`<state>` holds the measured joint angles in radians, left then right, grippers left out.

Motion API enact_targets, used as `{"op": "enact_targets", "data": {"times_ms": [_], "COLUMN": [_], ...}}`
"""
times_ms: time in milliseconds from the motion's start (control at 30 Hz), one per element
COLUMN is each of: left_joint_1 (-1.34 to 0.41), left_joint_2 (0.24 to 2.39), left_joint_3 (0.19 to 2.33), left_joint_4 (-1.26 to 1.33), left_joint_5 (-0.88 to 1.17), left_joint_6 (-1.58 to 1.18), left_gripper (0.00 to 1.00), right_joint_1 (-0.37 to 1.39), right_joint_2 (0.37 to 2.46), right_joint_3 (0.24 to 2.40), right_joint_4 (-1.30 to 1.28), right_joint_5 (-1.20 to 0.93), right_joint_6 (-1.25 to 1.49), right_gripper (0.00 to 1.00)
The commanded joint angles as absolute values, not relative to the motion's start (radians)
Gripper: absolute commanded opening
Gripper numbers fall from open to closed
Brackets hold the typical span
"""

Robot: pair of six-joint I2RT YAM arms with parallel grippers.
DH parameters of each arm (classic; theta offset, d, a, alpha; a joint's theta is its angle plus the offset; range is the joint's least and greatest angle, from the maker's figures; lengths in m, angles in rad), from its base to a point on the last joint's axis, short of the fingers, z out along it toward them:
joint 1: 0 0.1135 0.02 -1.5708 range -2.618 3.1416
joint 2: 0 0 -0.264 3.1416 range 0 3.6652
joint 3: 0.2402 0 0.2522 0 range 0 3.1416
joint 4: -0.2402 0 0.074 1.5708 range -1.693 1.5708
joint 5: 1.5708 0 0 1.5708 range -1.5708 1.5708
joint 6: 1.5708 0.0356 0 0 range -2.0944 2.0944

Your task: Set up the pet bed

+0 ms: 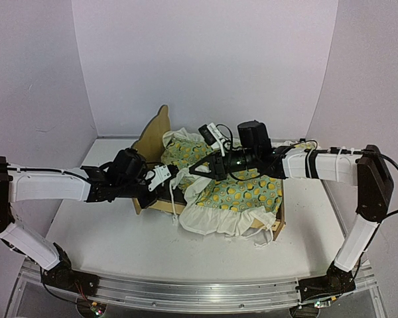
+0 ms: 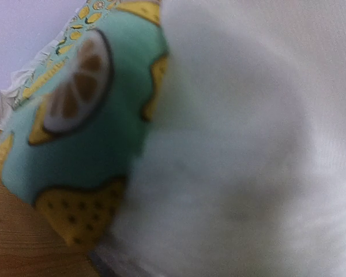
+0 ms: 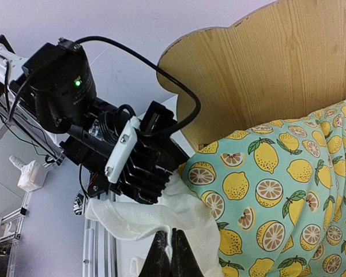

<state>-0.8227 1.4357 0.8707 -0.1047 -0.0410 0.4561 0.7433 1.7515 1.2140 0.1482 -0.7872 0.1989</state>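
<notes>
Right wrist: gripper (image 3: 171,257) tight on blanket (image 3: 277,190)

No legible text, labels or numbers anywhere.

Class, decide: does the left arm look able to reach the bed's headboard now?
Probably yes: the headboard stands bare beside the left gripper, which is shut on the blanket and must release first.

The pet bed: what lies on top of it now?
A ruffled lemon-print blanket covers most of the pet bed; only its headboard, some rail and a dark patch inside at the front left show. Whatever lies beneath is mostly hidden.
</notes>
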Motion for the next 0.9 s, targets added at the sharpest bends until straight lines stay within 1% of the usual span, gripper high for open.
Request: {"op": "enact_targets", "data": {"times_ms": [0, 200, 233, 300, 367, 400, 467, 500, 567, 600, 667, 700, 800, 867], "left_joint_1": [-0.818, -0.819, -0.819, -0.819, -0.819, -0.819, -0.82, -0.819, -0.819, -0.819, -0.82, -0.82, -0.838, -0.886], "left_joint_2": [1.387, 1.401, 1.411, 1.424, 1.389, 1.354, 1.256, 1.205, 1.117, 1.065, 1.001, 0.971, 0.88, 0.839], "left_joint_3": [0.833, 0.812, 0.816, 0.851, 0.867, 0.858, 0.824, 0.803, 0.755, 0.723, 0.64, 0.588, 0.362, 0.213], "left_joint_4": [-0.013, -0.044, -0.047, -0.091, -0.114, -0.115, -0.118, -0.118, -0.117, -0.112, -0.068, -0.025, 0.269, 0.499], "left_joint_5": [0.03, 0.026, 0.011, -0.038, -0.036, -0.016, -0.003, -0.003, 0.045, 0.053, 0.091, 0.1, 0.12, 0.033], "left_joint_6": [0.372, 0.287, 0.262, 0.183, 0.08, 0.046, -0.018, -0.052, -0.11, -0.149, -0.209, -0.241, -0.329, -0.328], "left_gripper": [0.0, 0.0, 0.04, 0.23, 0.37, 0.42, 0.68, 0.71, 0.71, 0.7, 0.63, 0.57, 0.38, 0.35], "right_joint_1": [0.75, 0.75, 0.75, 0.752, 0.752, 0.753, 0.753, 0.753, 0.755, 0.756, 0.76, 0.764, 0.777, 0.783], "right_joint_2": [1.749, 1.743, 1.744, 1.748, 1.752, 1.751, 1.743, 1.742, 1.743, 1.746, 1.75, 1.75, 1.754, 1.76], "right_joint_3": [1.244, 1.236, 1.236, 1.238, 1.241, 1.24, 1.235, 1.233, 1.233, 1.235, 1.236, 1.238, 1.243, 1.25], "right_joint_4": [0.193, 0.193, 0.193, 0.194, 0.196, 0.198, 0.199, 0.199, 0.201, 0.202, 0.204, 0.205, 0.211, 0.213], "right_joint_5": [-0.804, -0.803, -0.8, -0.79, -0.78, -0.771, -0.739, -0.731, -0.731, -0.732, -0.726, -0.726, -0.721, -0.72], "right_joint_6": [0.199, 0.199, 0.199, 0.2, 0.209, 0.214, 0.226, 0.231, 0.237, 0.24, 0.247, 0.249, 0.252, 0.254], "right_gripper": [0.0, 0.0, 0.0, 0.0, 0.0, 0.0, 0.0, 0.0, 0.0, 0.0, 0.0, 0.0, 0.0, 0.0]}}
